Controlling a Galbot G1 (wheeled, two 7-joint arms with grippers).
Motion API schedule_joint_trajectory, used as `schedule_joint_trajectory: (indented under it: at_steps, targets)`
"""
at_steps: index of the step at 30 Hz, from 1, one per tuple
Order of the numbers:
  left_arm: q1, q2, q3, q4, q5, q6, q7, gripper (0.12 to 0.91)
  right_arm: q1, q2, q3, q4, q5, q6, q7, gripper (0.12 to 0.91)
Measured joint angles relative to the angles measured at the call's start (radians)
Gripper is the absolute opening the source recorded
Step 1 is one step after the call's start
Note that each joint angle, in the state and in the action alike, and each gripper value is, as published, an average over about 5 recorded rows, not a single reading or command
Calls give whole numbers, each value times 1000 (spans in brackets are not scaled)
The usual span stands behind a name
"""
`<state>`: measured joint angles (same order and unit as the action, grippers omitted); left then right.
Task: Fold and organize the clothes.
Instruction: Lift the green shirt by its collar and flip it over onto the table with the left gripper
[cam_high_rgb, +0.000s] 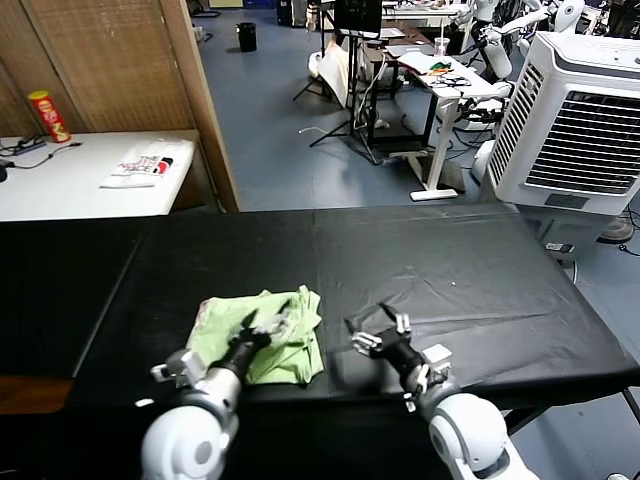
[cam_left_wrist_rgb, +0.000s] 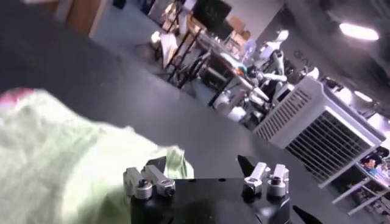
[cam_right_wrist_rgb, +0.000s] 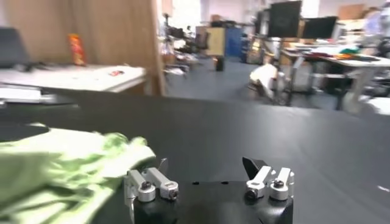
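Left end effector (cam_high_rgb: 262, 327) spread above the folded shirt (cam_high_rgb: 262, 335); right end effector (cam_high_rgb: 378, 331) spread beside it. Withdraw vertically to avoid snagging.

I see a black table (cam_high_rgb: 450, 280) before me. At ten o'clock stands a white table (cam_high_rgb: 70, 185) with a red can (cam_high_rgb: 48, 116) and a white printed item (cam_high_rgb: 140, 165). At two o'clock sits a white cooler (cam_high_rgb: 580, 120), a desk (cam_high_rgb: 445, 75) beyond.

A long table (cam_high_rgb: 450, 270) covered in black cloth carries one thing: a crumpled pale green shirt (cam_high_rgb: 265, 335), lying near the front edge, left of the middle.
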<state>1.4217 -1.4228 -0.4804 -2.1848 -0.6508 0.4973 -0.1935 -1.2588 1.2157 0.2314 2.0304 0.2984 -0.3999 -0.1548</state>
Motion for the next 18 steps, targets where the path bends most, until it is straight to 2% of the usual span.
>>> schedule_joint_trajectory:
  at_steps: [3, 6, 12, 18]
  targets:
    - [13, 49, -70, -8, 9, -14, -5, 798, 44, -21, -66, -13, -16, 3, -44, 798]
    - [24, 78, -136, -6, 44, -28, -8, 798, 97, -43, -140, -31, -33, 4, -64, 798]
    - [48, 81, -205, 13, 116, -52, -8, 798, 197, -46, -274, -72, -87, -49, -16, 798]
    - [54, 68, -221, 38, 138, -58, -6, 798, 202, -33, -307, -89, -213, -139, 37, 798]
